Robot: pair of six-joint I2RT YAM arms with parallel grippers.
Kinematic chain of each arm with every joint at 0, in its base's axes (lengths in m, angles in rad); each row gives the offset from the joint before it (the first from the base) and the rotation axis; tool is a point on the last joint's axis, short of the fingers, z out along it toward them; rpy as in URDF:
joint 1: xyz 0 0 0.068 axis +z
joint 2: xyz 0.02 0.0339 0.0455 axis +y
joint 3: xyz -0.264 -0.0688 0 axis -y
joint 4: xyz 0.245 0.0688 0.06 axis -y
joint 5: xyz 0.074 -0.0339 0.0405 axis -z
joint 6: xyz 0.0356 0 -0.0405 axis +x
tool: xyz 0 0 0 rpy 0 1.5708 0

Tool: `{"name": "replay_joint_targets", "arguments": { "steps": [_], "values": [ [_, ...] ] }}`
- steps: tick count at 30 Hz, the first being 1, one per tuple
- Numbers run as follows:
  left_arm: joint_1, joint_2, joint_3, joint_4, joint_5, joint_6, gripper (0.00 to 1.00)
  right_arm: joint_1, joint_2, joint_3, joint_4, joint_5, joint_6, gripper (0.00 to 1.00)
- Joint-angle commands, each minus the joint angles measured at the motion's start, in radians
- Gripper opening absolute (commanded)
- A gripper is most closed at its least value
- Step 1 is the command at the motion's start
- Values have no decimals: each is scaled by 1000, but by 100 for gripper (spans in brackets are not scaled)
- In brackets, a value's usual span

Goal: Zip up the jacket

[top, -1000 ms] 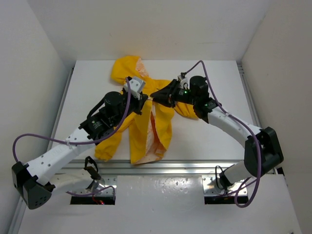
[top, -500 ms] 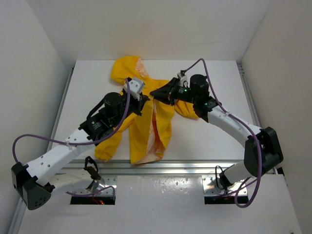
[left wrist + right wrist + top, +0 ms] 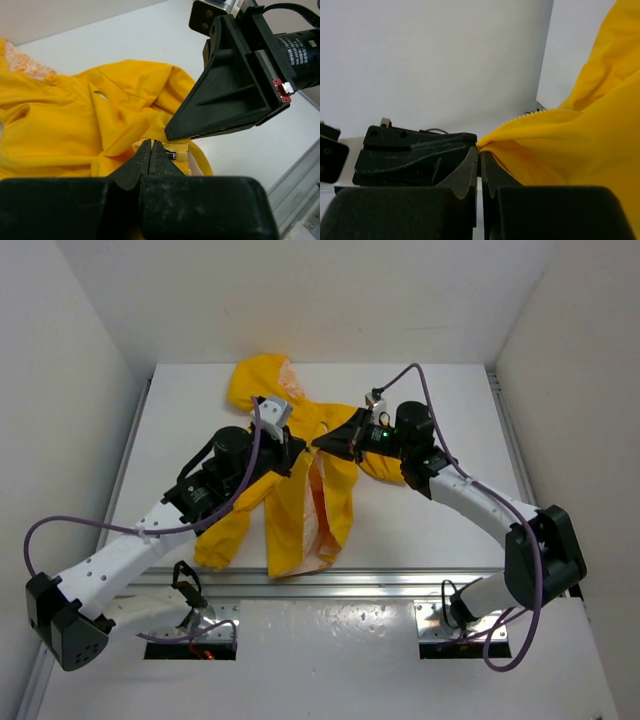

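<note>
Both pairs of jaws are fully closed. The right gripper (image 3: 480, 151) pinches a toothed zipper edge of the one yellow jacket (image 3: 296, 508). The left gripper (image 3: 151, 146) pinches the fabric just beside the single zipper slider (image 3: 171, 155). The two grippers meet almost tip to tip. The jacket lies on the white table (image 3: 430, 525).

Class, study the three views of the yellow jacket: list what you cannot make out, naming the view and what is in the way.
Top view: the zip where left hand and right hand meet on the jacket; both hands cover it.
Left wrist view: the part of the jacket behind the left hand's jaws; the jaws cover it.
Right wrist view: the zip slider, behind the jacket's raised fold.
</note>
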Motion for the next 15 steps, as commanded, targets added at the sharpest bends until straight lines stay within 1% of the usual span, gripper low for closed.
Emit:
{"name": "replay_joint_targets", "arguments": {
  "steps": [1, 3, 5, 7, 8, 13, 15],
  "values": [
    [47, 2, -10, 51, 29, -68, 0, -25, -67, -23, 55, -124, -67, 0],
    [67, 11, -35, 73, 84, -115, 0, -57, -77, -45, 57, -170, -88, 0],
    [79, 11, -58, 120, 115, -156, 0, -76, -90, -55, 57, -194, -100, 0],
    [90, 31, -79, 145, 148, -184, 0, -102, -96, -66, 68, -249, -105, 0],
    [101, 51, -79, 174, 164, -203, 0, -106, -102, -69, 69, -281, -109, 0],
    [130, 75, -196, 339, 248, -287, 0, -146, -137, -101, 80, -372, -139, 0],
    [139, 88, -208, 402, 264, -330, 0, -159, -153, -115, 69, -424, -158, 0]
  ]
}}
